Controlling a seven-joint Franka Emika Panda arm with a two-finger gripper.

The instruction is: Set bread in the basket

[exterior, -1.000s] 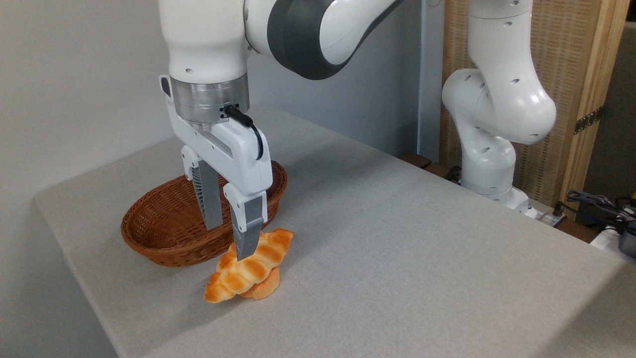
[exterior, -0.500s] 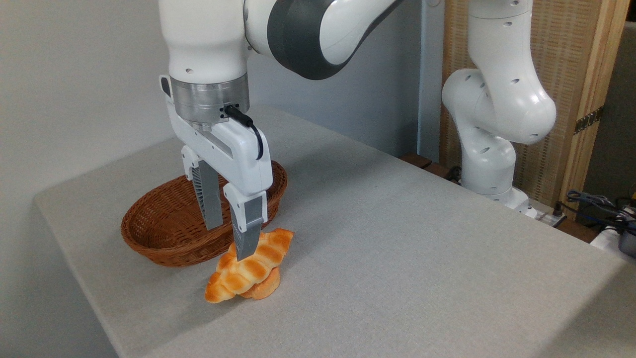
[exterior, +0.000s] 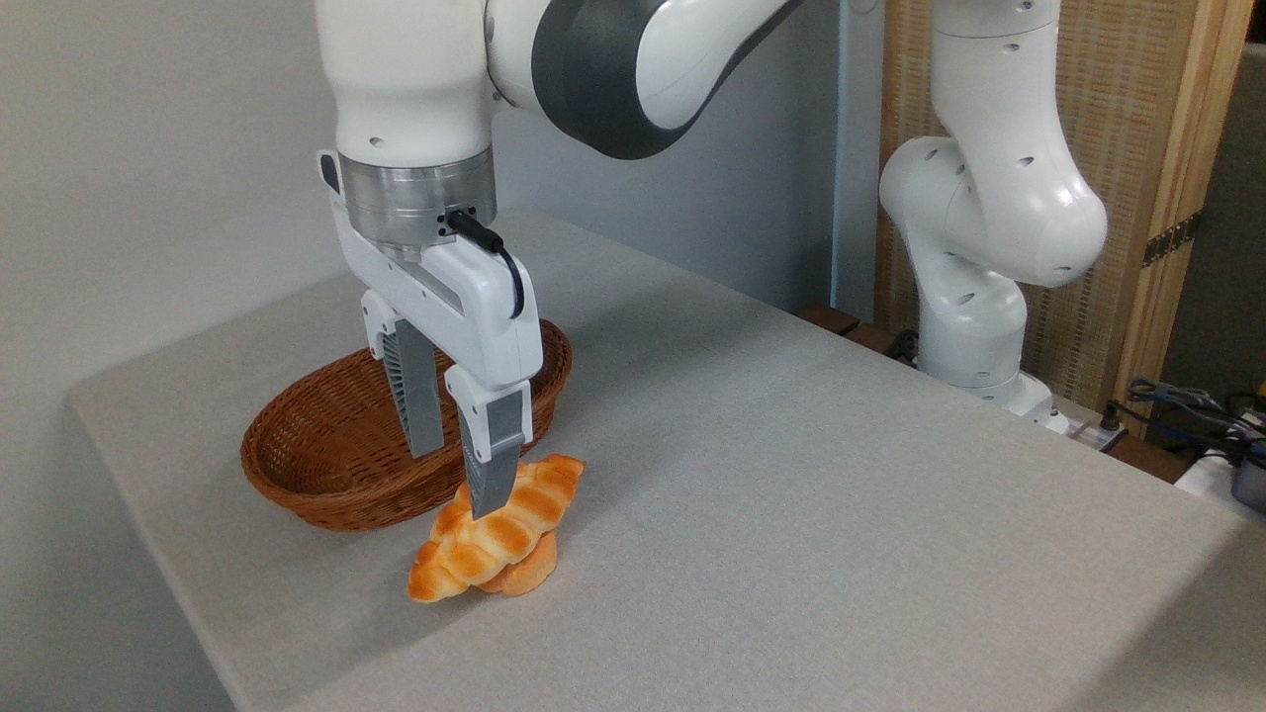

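The bread [exterior: 509,534], a golden-orange ridged roll, lies tilted on the grey table just in front of the basket, its middle resting on a small orange bun [exterior: 531,574]. The reddish-brown wicker basket [exterior: 297,494] sits behind and to the left with nothing showing inside. My gripper [exterior: 458,482] hangs straight down over the roll's upper half and is open. The near fingertip [exterior: 490,499] overlaps the back edge of the roll, and the far finger stands behind it, in front of the basket rim. Whether the fingers touch the roll I cannot tell.
The arm's white base [exterior: 974,326] stands off the table's far right edge, with cables [exterior: 1187,400] beyond it. The table's left edge [exterior: 148,534] runs close to the basket and the roll. A wall rises behind.
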